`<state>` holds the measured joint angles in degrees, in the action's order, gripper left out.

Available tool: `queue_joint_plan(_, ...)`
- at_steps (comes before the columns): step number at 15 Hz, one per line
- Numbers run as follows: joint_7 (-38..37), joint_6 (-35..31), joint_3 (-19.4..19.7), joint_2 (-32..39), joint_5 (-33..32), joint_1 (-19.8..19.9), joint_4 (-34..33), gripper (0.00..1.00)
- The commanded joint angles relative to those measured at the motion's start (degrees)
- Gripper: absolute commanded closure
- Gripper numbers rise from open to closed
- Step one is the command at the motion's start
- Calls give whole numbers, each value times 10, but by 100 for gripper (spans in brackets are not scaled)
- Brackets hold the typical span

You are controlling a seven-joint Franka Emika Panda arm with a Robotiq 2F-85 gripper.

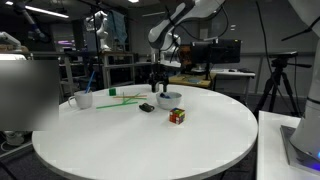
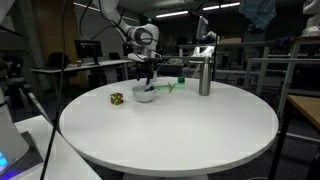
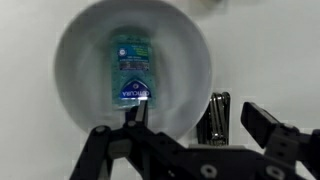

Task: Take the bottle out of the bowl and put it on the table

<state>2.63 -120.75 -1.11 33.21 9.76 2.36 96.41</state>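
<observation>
a round white tabletop stands in a lab-like room, with monitors and a tripod behind it. in the wrist view the bottle lies flat in the bowl, its long axis running 12 to 6 o'clock; which end is the cap i cannot tell. the claw is spread wide and holds nothing, one finger at the bottle's 6 o'clock end. both exterior views show the claw just above the bowl and the bottle in it.
</observation>
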Motion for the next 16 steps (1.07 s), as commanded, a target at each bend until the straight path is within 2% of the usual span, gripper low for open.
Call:
queue_joint_plan(1,-35,5,17,-7,-24,-7,-5,0)
queue_joint_plan(9,-147,-41,36,-27,-36,-21,20,0)
queue_joint_plan(16,-182,-47,41,-47,-35,-25,55,0)
